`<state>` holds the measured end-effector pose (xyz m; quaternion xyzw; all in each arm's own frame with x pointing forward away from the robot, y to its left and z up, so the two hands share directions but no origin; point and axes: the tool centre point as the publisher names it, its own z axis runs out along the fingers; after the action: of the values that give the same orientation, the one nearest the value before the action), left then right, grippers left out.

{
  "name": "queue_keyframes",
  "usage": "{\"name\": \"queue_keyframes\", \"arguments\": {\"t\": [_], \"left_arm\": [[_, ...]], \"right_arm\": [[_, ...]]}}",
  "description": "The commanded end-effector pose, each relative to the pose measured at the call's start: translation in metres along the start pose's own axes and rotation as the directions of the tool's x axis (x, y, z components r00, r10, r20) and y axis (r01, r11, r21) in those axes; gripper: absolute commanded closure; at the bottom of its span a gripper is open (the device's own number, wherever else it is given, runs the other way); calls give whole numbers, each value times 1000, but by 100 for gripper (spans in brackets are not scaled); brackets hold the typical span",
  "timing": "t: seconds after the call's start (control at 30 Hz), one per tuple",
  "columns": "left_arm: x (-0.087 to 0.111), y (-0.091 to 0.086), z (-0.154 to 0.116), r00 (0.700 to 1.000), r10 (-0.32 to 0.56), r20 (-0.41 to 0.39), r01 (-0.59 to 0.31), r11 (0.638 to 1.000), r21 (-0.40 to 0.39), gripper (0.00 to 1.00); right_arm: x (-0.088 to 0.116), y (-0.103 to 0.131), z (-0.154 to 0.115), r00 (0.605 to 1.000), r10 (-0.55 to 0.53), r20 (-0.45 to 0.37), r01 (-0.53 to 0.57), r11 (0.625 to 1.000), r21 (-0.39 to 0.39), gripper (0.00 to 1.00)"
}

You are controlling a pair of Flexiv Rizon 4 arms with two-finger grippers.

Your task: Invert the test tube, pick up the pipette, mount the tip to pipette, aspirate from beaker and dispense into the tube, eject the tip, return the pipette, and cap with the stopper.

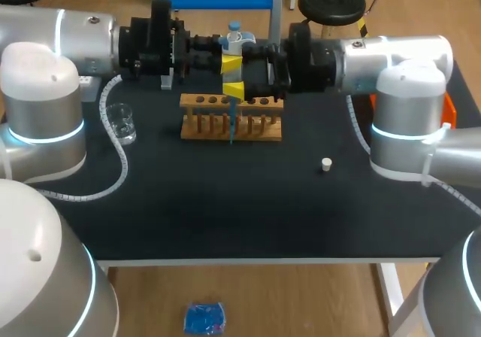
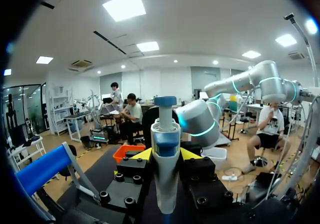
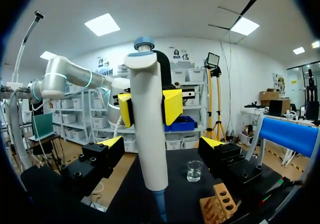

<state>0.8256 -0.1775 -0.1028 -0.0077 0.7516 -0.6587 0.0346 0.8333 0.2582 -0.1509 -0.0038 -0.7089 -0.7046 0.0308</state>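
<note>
Passing the pipette from the left claw to the right seems the step in hand. Nearest, a white stopper (image 1: 326, 164) lies loose on the dark surface (image 1: 225, 217). Behind it stands a wooden rack (image 1: 259, 126), the pipette's blue tip (image 1: 231, 130) hanging at it. The left claw (image 2: 166, 154) pinches the pipette upright; the right claw (image 3: 161, 143) is spread around it. Next, the right claw likely closes on the pipette. Chinese writing on the wall is readable.

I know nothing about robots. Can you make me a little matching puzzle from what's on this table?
Things:
1 pipette
2 beaker
3 stopper
4 rack

Descriptions:
a small, white, alone on the table
b wooden, with holes
c clamped in the left gripper
d clear glass

Pairs: 1c, 2d, 3a, 4b.
</note>
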Motion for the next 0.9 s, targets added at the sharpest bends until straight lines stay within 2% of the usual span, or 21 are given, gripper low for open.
{"name": "queue_keyframes", "arguments": {"t": [0.03,0.33,0.9], "left_arm": [[0,0,1,1000,1,1,-1,1000,1,100],[0,0,1,1000,1,1,-1,1000,1,100],[0,0,1,1000,1,1,-1,1000,1,100]], "right_arm": [[2,0,4,1000,-12,9,12,1000,0,0],[7,0,8,994,-69,84,71,997,-12,0],[5,1,4,993,-58,104,61,998,-26,0]]}}
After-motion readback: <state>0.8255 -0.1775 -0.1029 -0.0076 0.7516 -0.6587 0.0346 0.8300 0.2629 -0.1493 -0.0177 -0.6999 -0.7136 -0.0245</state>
